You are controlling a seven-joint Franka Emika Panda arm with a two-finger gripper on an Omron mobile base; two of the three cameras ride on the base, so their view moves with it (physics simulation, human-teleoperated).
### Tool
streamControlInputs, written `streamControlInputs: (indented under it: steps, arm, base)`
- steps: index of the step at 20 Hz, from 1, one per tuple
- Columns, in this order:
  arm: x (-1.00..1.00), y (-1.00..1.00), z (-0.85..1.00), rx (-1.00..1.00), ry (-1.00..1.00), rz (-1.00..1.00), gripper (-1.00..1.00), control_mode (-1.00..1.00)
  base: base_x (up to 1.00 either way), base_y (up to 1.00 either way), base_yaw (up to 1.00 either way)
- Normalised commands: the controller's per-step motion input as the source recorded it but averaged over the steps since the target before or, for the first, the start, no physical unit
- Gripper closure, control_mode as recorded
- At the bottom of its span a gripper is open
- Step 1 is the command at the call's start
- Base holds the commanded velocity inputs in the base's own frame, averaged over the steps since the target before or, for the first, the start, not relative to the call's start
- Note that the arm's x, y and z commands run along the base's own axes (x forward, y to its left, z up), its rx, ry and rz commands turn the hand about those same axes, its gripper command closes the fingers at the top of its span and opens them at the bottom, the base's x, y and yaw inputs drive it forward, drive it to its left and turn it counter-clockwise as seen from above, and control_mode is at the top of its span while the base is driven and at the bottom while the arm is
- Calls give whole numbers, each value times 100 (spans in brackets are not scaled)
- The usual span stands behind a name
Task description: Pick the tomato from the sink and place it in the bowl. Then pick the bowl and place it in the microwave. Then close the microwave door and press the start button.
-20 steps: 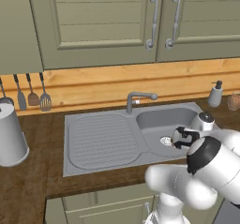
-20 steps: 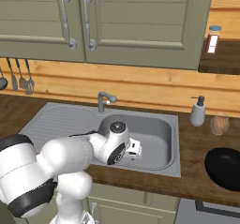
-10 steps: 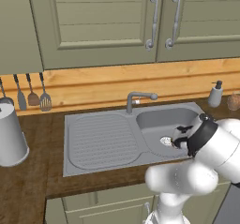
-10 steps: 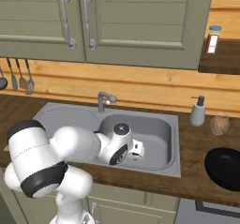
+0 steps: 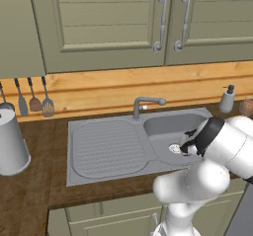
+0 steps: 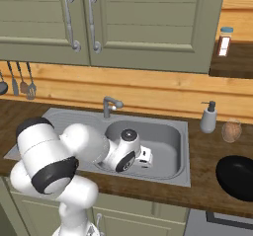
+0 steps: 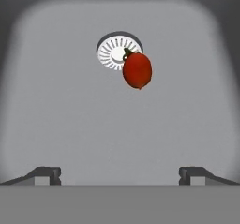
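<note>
The tomato (image 7: 137, 70) is a small red ball with a green top, lying on the floor of the sink (image 5: 106, 148) basin and touching the round drain (image 7: 117, 51). In the hand view my gripper (image 7: 120, 176) is open, its fingertips (image 7: 44, 174) wide apart and well short of the tomato. My hand (image 6: 143, 157) hangs low inside the basin (image 6: 168, 131), and the arm hides the tomato in both base views. The black bowl (image 6: 238, 177) stands on the counter to the right of the sink. The microwave is out of view.
The curved tap (image 5: 146, 104) rises behind the basin, with the ribbed draining board (image 5: 106, 146) to its left. A soap dispenser (image 6: 208, 117) and a brown round object (image 6: 231, 130) stand at the back right. Utensils (image 5: 33, 99) hang on the wall above a pale canister (image 5: 11, 141).
The arm's elbow and upper links have swung round above the counter edge, while the hand has stayed low over the basin near the drain.
</note>
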Motion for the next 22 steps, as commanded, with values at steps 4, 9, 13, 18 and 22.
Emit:
streamControlInputs:
  steps: [4, 9, 13, 18, 22]
  arm:
    - [18, 0, -12, 0, 0, 0, -100, -100]
    - [31, 0, -9, 0, 0, 0, -100, -100]
    - [31, 0, -8, 0, 0, 0, -100, -100]
    - [12, -1, -10, 1, 0, 0, -100, -100]
    - [1, -10, -14, 0, 0, 0, -100, -100]
  base:
    - [0, 0, 0]
    - [0, 0, 0]
    - [0, 0, 0]
    - [0, 0, 0]
    - [0, 0, 0]
